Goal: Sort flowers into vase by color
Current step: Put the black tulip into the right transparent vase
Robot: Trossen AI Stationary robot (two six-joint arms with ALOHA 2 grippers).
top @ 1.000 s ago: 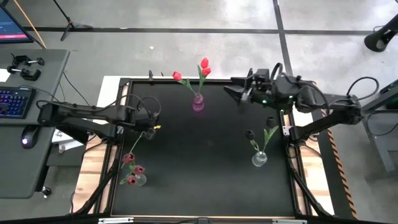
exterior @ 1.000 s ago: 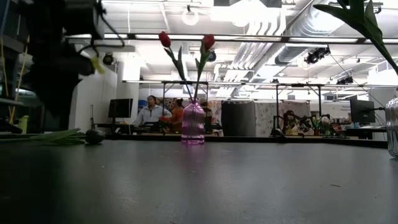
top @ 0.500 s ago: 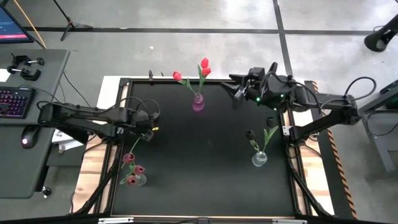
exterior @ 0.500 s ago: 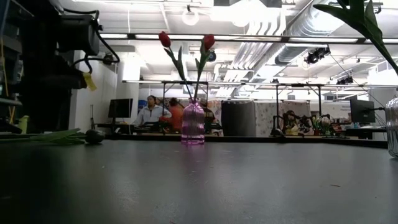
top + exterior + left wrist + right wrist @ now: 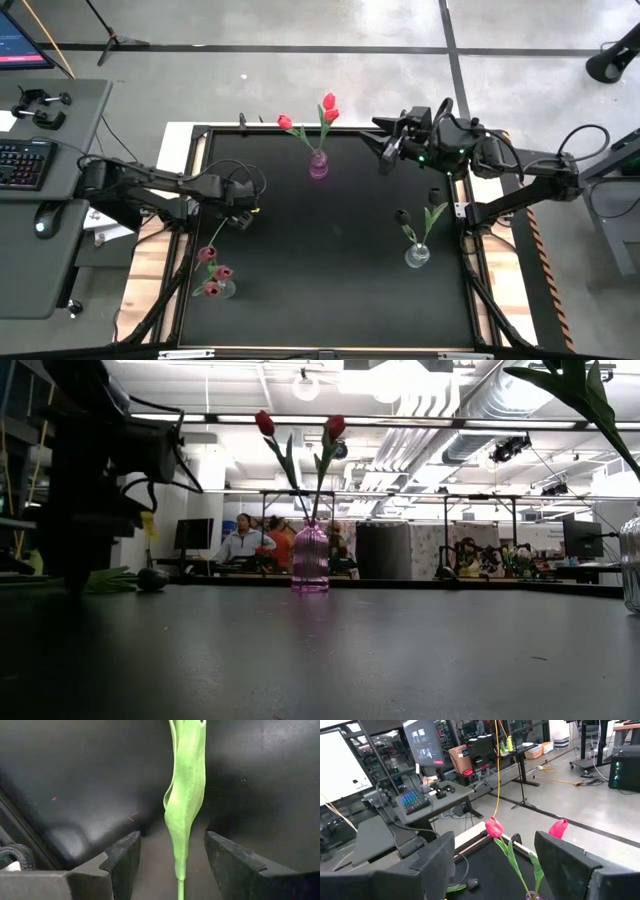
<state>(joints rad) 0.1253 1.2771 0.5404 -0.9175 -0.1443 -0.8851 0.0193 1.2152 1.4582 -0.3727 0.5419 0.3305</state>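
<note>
While the left claw [image 5: 172,862] stands wide open astride a green-leaved tulip stem [image 5: 186,795] lying on the black desk [image 5: 330,250], its head out of sight, the right claw [image 5: 495,865] hangs open, empty, near the pink glass vase [image 5: 318,166].

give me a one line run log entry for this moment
left gripper: open, straddling flat green stem | right gripper: open, empty, raised by pink vase | phase: pre-grasp
</note>
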